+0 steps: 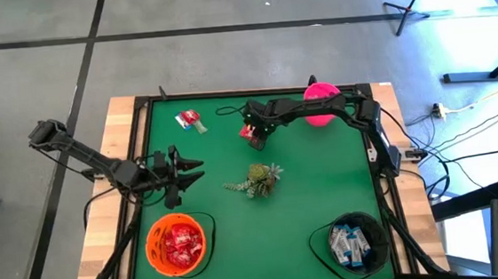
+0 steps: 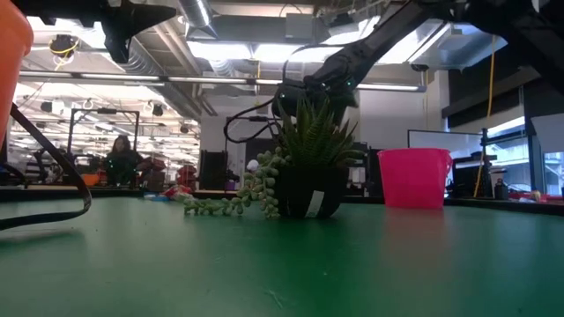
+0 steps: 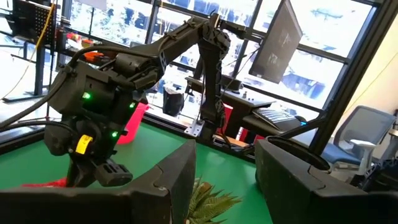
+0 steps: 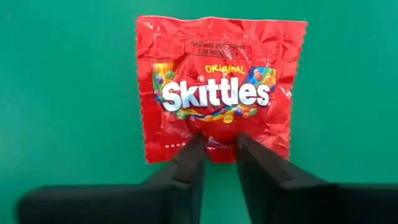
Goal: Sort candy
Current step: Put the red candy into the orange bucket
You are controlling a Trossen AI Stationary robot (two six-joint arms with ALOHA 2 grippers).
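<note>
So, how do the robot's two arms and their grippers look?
Both arms are dark, jointed metal with black cables along them. The left gripper and right gripper have two flat black fingers. The right arm's wrist shows green lights and a yellow label.

A red Skittles packet [image 4: 221, 87] lies flat and crinkled on the green tabletop [image 1: 324, 187] near the far edge, label up, its lower edge pinched between the right end effector's [image 4: 219, 163] narrowed fingers. Farther left along the far side lie a red packet with a white-and-blue one [image 1: 191, 120], touching. More red packets [image 1: 182, 245] fill the orange bowl [image 1: 154, 251] at the near left; white-and-blue packets [image 1: 348, 243] sit heaped in the black bowl [image 1: 373, 226] at the near right.
</note>
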